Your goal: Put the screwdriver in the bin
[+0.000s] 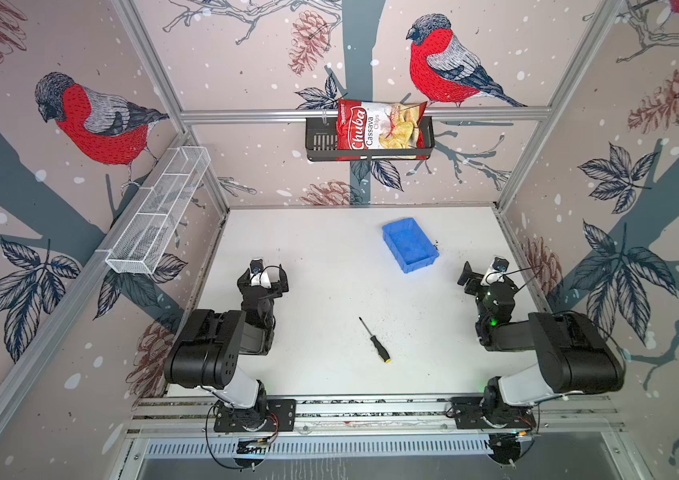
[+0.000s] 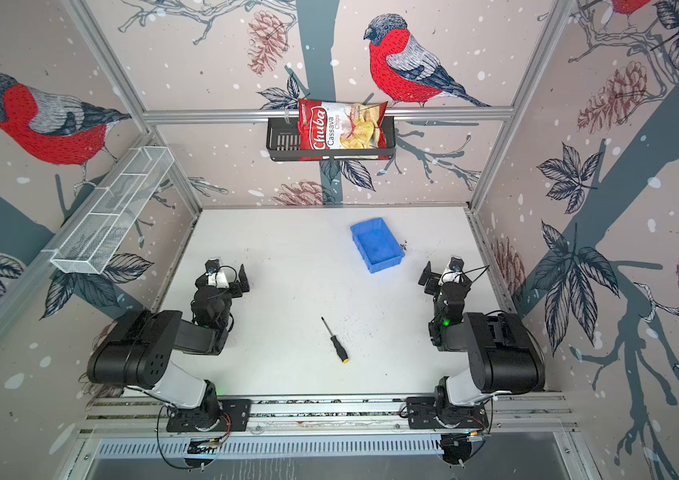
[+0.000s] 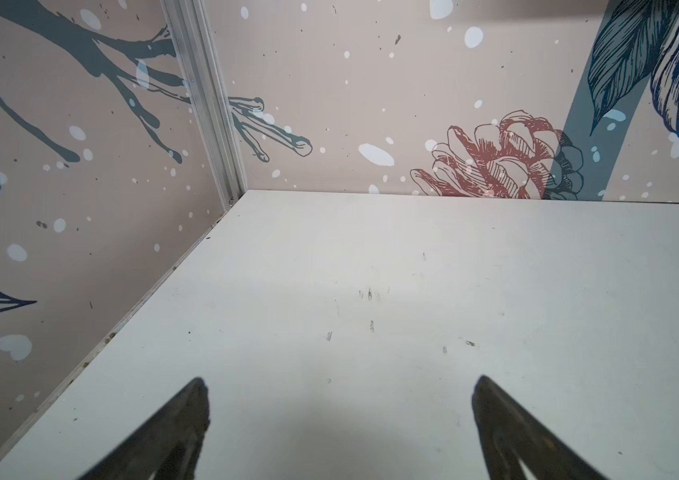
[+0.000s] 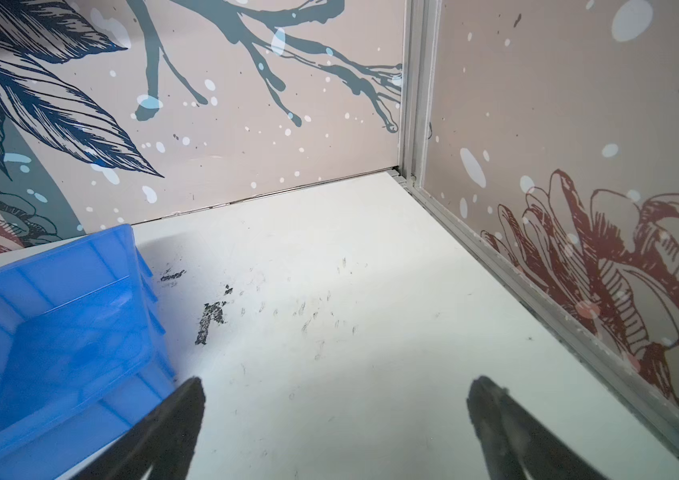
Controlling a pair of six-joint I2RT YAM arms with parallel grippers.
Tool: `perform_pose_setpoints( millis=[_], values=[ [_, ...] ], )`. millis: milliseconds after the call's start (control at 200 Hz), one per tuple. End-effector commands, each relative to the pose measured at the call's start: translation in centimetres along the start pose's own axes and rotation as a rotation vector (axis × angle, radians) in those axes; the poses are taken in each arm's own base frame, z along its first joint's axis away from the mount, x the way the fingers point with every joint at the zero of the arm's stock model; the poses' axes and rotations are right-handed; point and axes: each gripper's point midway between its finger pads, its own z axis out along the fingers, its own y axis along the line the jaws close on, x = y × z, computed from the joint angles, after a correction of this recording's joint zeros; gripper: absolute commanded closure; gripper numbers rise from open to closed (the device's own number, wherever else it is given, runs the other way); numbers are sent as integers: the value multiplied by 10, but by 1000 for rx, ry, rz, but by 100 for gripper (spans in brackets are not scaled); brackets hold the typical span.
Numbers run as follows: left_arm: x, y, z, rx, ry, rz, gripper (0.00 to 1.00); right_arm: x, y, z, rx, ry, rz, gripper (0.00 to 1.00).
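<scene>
Plainly, screwdriver [image 1: 375, 340] lies outside bin [image 1: 410, 245].

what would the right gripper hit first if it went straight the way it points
Likely the scuffed white table beside the blue bin; the right gripper looks clear of the bin, though depth is unclear.

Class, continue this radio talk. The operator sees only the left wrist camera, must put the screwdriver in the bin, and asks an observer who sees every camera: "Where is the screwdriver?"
Observer: The screwdriver lies flat on the table between the two arms, handle toward the front.
Operator: And the bin?
Observer: The bin stands farther back, right of the middle, apart from the screwdriver.
Operator: Which claw is nearer the bin?
Observer: The right claw; it is open and empty, close by the bin.
</scene>
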Motion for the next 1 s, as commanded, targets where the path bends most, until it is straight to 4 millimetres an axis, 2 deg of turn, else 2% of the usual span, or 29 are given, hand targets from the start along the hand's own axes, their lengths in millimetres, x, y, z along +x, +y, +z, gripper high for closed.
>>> perform_pose_setpoints(
  millis=[0, 876, 996],
  values=[
    [-6, -1, 0, 8, -20, -6, 3, -4, 0, 0, 5, -14, 4, 0],
    [-6, -1, 0, 9, -21, -6, 3, -3, 0, 0, 3, -13, 4, 1],
    [-12, 2, -2, -9, -32, -12, 3, -6, 2, -2, 11, -23, -12, 1]
  ],
)
